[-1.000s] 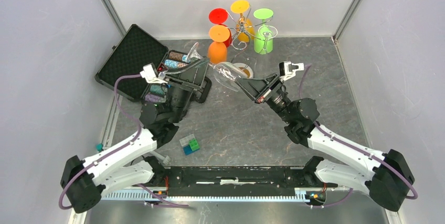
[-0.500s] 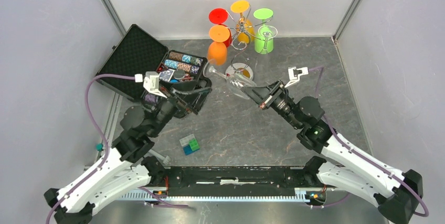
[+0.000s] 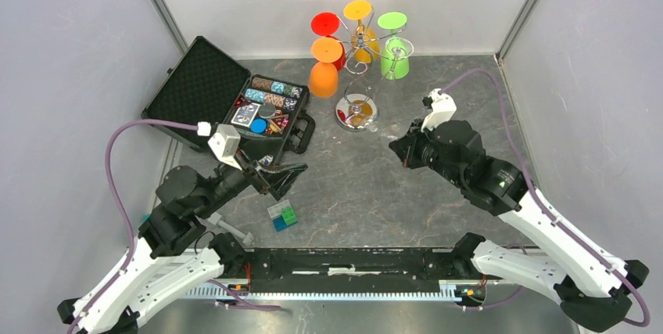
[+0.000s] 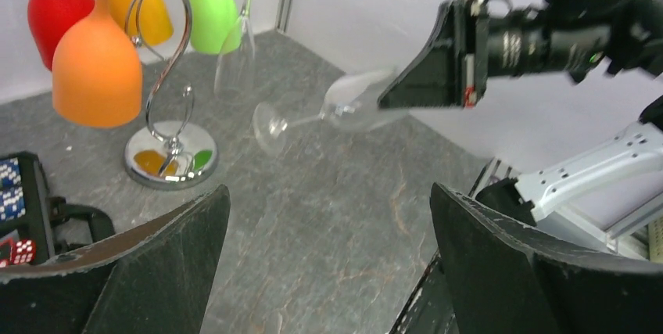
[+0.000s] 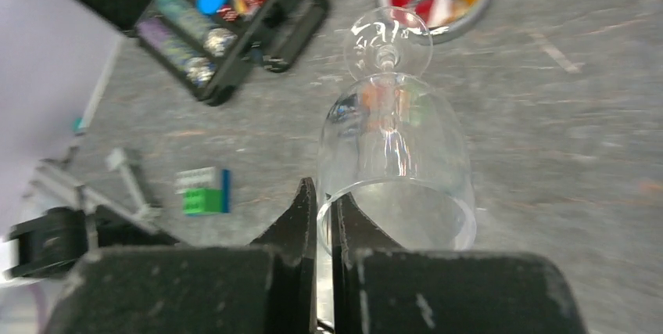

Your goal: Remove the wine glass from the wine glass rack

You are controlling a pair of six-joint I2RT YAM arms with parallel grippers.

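Note:
The wine glass rack (image 3: 360,43) is a silver wire stand at the back of the table, with a round mirrored base (image 3: 357,112); it also shows in the left wrist view (image 4: 166,76). Red, orange, yellow and green glasses and one clear glass (image 4: 234,52) hang from it. My right gripper (image 5: 323,197) is shut on the rim of a clear wine glass (image 5: 391,154). It holds the glass on its side above the table, foot toward the rack and apart from it, as the left wrist view (image 4: 344,103) shows. My left gripper (image 4: 328,201) is open and empty, well to the left (image 3: 285,176).
An open black case (image 3: 262,107) with poker chips lies left of the rack. A small green and blue block (image 3: 283,215) lies near the left arm. Grey walls close in the table at the back and on both sides.
My right gripper has drawn the clear glass back from the rack, toward the near right. My left gripper has pulled away from the glass's foot, toward the near left.

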